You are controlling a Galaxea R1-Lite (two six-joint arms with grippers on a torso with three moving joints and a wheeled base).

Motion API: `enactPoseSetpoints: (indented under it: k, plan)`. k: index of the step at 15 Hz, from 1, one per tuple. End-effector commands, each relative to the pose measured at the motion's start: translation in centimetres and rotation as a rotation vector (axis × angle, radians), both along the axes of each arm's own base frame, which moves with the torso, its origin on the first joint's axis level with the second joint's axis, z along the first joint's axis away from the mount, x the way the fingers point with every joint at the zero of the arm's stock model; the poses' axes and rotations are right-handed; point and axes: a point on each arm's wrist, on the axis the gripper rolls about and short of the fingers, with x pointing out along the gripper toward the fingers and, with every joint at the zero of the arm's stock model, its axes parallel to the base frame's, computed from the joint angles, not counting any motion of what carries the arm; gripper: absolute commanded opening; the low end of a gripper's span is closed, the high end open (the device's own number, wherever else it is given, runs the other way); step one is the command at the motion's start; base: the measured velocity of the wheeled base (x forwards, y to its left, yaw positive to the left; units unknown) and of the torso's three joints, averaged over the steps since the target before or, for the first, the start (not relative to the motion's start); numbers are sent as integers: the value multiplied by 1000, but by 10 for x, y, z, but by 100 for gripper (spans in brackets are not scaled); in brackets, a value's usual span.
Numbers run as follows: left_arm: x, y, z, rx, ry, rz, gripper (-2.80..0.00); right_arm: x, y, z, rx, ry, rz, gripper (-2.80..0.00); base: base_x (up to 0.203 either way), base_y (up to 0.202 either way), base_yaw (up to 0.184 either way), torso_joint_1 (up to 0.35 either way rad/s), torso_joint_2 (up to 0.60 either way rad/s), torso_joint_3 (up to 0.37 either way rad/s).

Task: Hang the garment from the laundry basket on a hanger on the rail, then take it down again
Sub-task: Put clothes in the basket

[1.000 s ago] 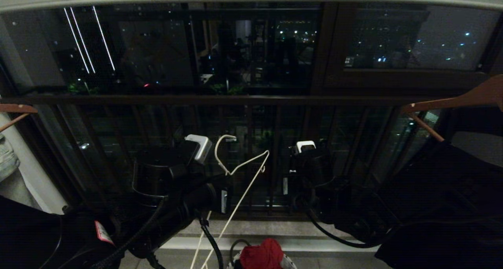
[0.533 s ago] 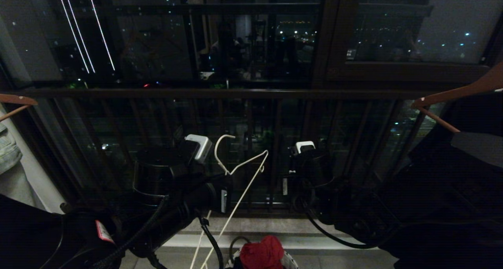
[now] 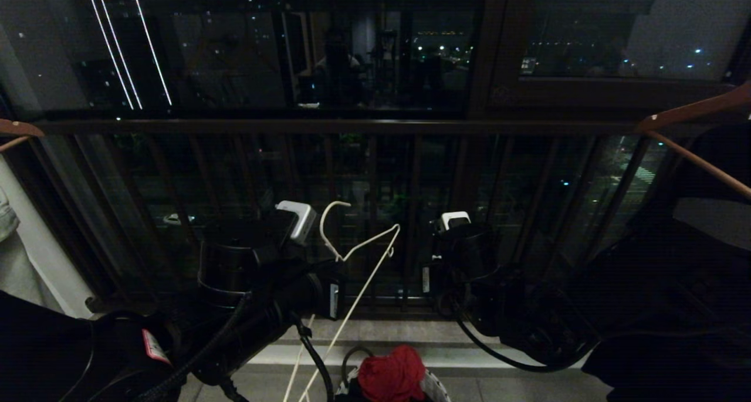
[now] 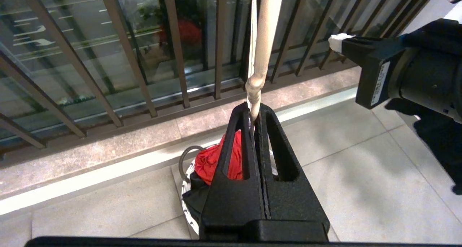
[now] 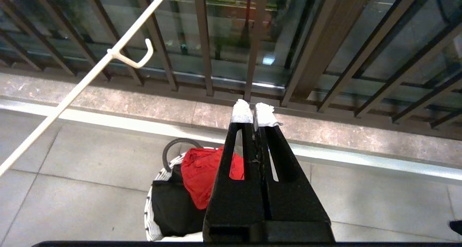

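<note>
Left hand clamped on the thin white wire hanger, right hand pressed together, empty; small round black-and-white-rimmed laundry basket below shows red and black cloth (white T-shirt unseen), so next comes a reach down

Right tool closed, above laundry basket, red cloth

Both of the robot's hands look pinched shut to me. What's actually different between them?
The left hand is clamped on the white wire hanger; the right hand grips nothing. The right hand's fingertips are wrapped in white tape; the left hand's are bare black. Both are shut and hang above the laundry basket.
</note>
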Motion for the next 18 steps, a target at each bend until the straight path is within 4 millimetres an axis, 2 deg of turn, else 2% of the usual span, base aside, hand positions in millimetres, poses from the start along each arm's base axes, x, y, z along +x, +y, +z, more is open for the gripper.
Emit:
enactPoseSetpoints:
  k: [1, 7, 18]
  plan:
    - [0, 1, 1, -5, -5, 4, -280, 0, 0, 0, 3, -4, -2, -280, 0, 0, 0, -152, 339, 191]
    - [0, 1, 1, -2, -4, 5, -280, 0, 0, 0, 2, -4, -3, -280, 0, 0, 0, -165, 374, 206]
    - [0, 1, -1, 3, 0, 5, -280, 0, 0, 0, 2, -4, -3, -280, 0, 0, 0, -223, 529, 303]
